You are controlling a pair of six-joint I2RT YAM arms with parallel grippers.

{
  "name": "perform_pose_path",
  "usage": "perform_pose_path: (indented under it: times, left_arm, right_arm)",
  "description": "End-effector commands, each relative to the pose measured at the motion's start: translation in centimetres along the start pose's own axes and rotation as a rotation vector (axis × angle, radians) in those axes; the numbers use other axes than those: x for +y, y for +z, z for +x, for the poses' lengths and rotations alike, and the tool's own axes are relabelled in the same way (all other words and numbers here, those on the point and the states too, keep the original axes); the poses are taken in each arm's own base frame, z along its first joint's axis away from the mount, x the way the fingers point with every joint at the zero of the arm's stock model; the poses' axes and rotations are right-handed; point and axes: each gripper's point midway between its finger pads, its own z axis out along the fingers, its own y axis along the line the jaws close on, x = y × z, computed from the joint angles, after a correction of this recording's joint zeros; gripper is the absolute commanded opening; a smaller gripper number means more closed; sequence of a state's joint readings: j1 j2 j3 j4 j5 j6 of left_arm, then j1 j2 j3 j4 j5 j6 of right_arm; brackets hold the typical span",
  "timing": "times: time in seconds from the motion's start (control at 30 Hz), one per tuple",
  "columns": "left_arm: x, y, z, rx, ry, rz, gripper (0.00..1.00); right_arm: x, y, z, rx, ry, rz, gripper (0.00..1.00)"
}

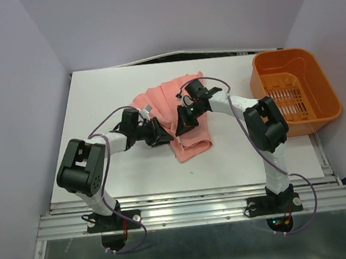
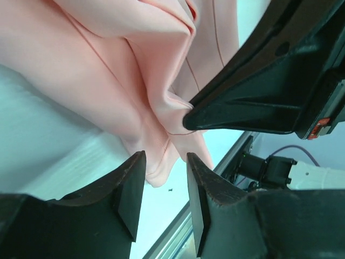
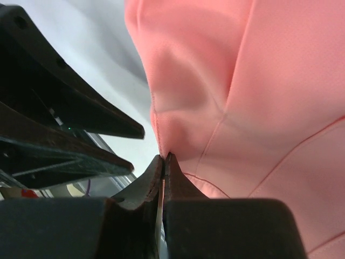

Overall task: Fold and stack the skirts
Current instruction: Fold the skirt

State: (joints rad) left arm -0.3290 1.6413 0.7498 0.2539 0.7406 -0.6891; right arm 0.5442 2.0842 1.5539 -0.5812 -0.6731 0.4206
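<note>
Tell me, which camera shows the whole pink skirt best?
The top view: it takes in the pink skirt almost whole, in a crumpled heap. The two wrist views show only close-up folds of its fabric.

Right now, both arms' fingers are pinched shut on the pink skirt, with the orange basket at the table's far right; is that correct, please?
Not quite: only the right gripper is pinched shut on the skirt. The left wrist view shows the left gripper with fingers apart, not clamping it. The basket is at the far right.

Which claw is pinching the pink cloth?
The right gripper: its jaws are shut on the edge of the skirt, while the left gripper stands open, holding nothing.
</note>
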Motion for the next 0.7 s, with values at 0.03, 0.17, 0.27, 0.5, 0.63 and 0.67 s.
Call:
perform_pose_path:
  times: [0.03, 0.17, 0.27, 0.5, 0.63, 0.67]
  left_arm:
    - [-0.8, 0.2, 2.2, 0.054, 0.025, 0.039, 0.47]
    - [1.0, 1.0, 3.5, 0.088, -0.034, -0.015, 0.42]
    - [1.9, 1.5, 3.8, 0.091, -0.052, -0.048, 0.38]
    - [4.5, 2.7, 4.5, 0.12, -0.113, -0.132, 0.23]
    - [5.2, 2.9, 4.8, 0.126, -0.137, -0.16, 0.13]
    - [5.3, 2.9, 4.8, 0.127, -0.138, -0.165, 0.1]
  right_arm:
    - [1.3, 0.1, -0.4, -0.016, -0.018, -0.063, 0.01]
    - [1.8, -0.4, -0.2, -0.017, -0.027, -0.077, 0.01]
    - [2.0, -0.7, 0.1, -0.019, -0.033, -0.081, 0.01]
    - [3.4, -1.5, 0.7, -0.002, -0.001, -0.131, 0.01]
    - [4.5, -2.2, 0.6, -0.005, 0.023, -0.158, 0.01]
    - [4.8, -2.4, 0.6, -0.005, 0.031, -0.166, 0.01]
